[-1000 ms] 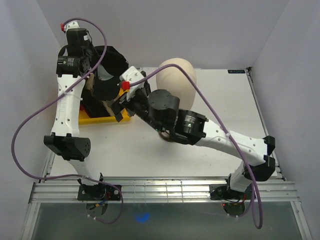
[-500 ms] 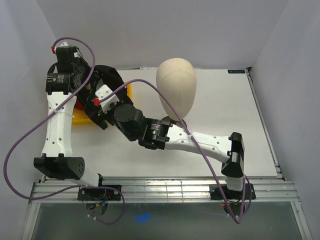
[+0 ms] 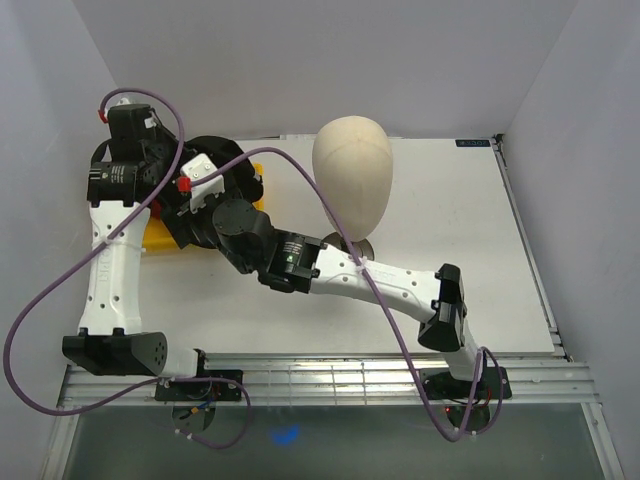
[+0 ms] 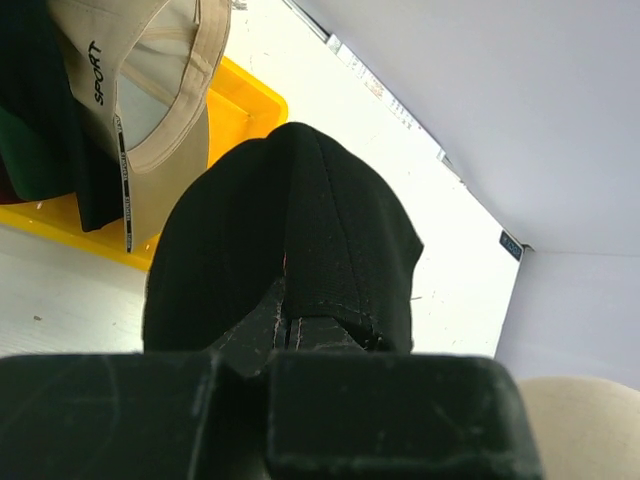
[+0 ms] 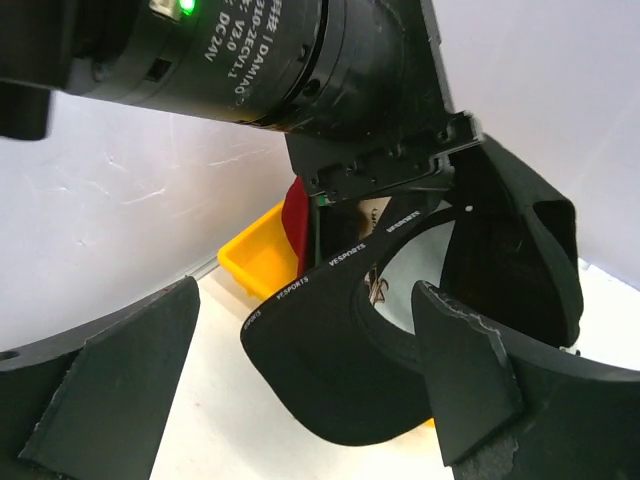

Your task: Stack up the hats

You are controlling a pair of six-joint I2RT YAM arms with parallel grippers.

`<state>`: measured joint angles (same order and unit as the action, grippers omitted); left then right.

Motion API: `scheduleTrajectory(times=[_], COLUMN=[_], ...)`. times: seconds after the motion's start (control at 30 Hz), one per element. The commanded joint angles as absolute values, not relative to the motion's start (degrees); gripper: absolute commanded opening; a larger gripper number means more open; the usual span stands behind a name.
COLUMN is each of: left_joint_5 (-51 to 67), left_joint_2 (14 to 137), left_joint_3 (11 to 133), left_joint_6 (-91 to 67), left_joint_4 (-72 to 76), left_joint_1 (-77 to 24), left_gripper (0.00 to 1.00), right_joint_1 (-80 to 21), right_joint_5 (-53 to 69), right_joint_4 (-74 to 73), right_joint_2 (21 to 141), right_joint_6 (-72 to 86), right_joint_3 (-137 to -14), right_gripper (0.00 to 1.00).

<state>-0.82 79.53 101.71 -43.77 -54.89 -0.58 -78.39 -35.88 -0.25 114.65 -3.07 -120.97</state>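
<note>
My left gripper [image 4: 285, 328] is shut on the back edge of a black hat [image 4: 290, 240], which hangs over the yellow tray [image 3: 160, 238]. In the right wrist view the black hat [image 5: 340, 370] shows its underside, the brim printed with white lettering. My right gripper [image 5: 310, 320] is open, one finger on each side of that brim, apart from it. A tan hat [image 4: 160, 90] lies upside down in the tray [image 4: 250, 100], beside dark hats [image 4: 30, 140]. A red hat [image 5: 296, 220] shows behind the black one. From above, the black hat [image 3: 228, 160] sits between both wrists.
The beige mannequin head [image 3: 352, 170] stands on its stand at mid-table, right of the tray, and my right forearm [image 3: 340, 278] stretches across in front of it. The left wall runs close behind the tray [image 5: 255, 255].
The right arm has shifted left toward the tray. The left gripper carried the black hat with it, and the right gripper reached in until its open fingers straddle the brim.
</note>
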Motion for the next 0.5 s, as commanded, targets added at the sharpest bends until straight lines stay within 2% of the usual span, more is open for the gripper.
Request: scheduleTrajectory(times=[0.0, 0.33, 0.47], left_joint_5=[-0.1, 2.0, 1.1], left_joint_2=[76.3, 75.8, 75.3], left_joint_3=[101.9, 102.0, 101.6], left_joint_6=[-45.6, -45.6, -45.1], left_joint_4=[-53.3, -53.5, -53.5], left_joint_1=[-0.6, -0.6, -0.6], left_gripper=[0.00, 0.00, 0.00], right_joint_1=[-78.2, -76.4, -76.2], right_joint_5=[-37.3, -39.1, -40.4], right_joint_4=[-2.5, -2.6, -3.4], right_joint_2=[117.9, 121.5, 122.1], right_joint_6=[-0.4, 5.2, 6.1], right_joint_3=[-126.1, -125.9, -126.0], right_gripper=[0.91, 0.90, 0.93])
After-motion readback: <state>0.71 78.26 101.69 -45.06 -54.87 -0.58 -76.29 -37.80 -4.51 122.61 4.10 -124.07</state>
